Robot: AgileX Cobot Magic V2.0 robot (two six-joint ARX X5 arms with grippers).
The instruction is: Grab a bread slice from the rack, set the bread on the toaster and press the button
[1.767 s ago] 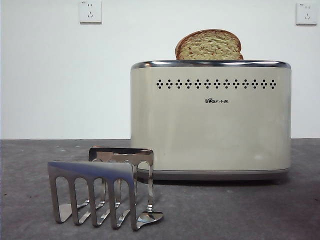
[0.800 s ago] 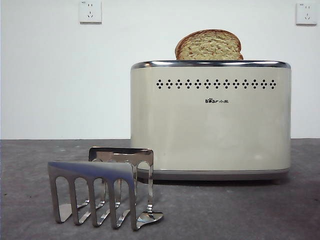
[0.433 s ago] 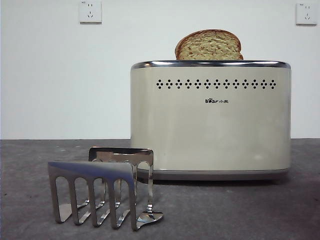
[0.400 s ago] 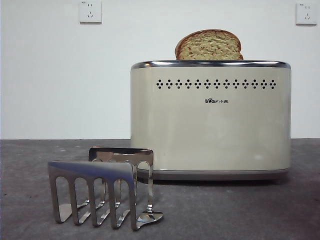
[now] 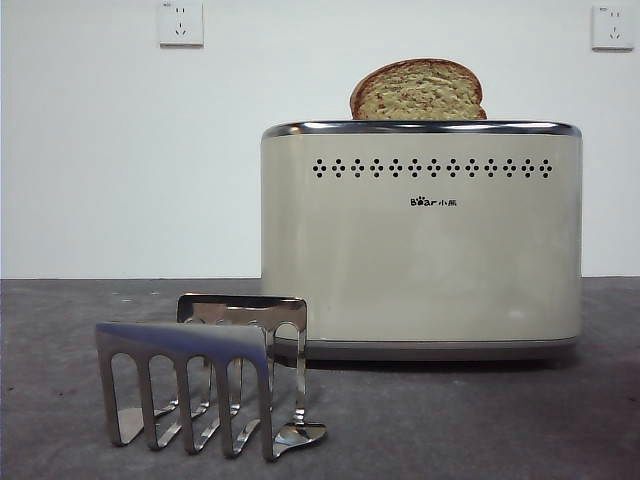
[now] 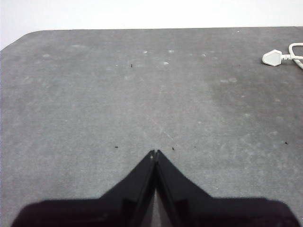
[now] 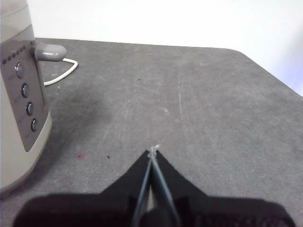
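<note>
Your left gripper [image 6: 155, 152] hangs over bare grey table [image 6: 94, 94] with its jaws pressed together at the tips and nothing between them; none of the task's things shows in its wrist view, only a white plug [image 6: 273, 57] with its cord far off at about 2 o'clock from the jaw tips. Your right gripper [image 7: 153, 150] is likewise closed tip to tip and empty. In its wrist view the toaster [image 7: 19, 94] stands well apart from the jaws, at about 10 o'clock from the tips, showing you its end panel with a column of four round buttons [image 7: 26, 94] and a grey lever [image 7: 49, 51] sticking out near the top.

In the front view you see neither arm. The slice of bread [image 5: 417, 90] stands upright in the toaster [image 5: 420, 240], its rounded brown crust and pale speckled crumb rising above the chrome rim, over the toaster's middle. The toaster's cream face carries a row of small dark holes and the Bear logo. The rack [image 5: 200, 375] sits on the table at about 8 o'clock from the toaster, just beside its lower corner and nearer the camera, shiny steel with slotted upright dividers and no bread in it.
</note>
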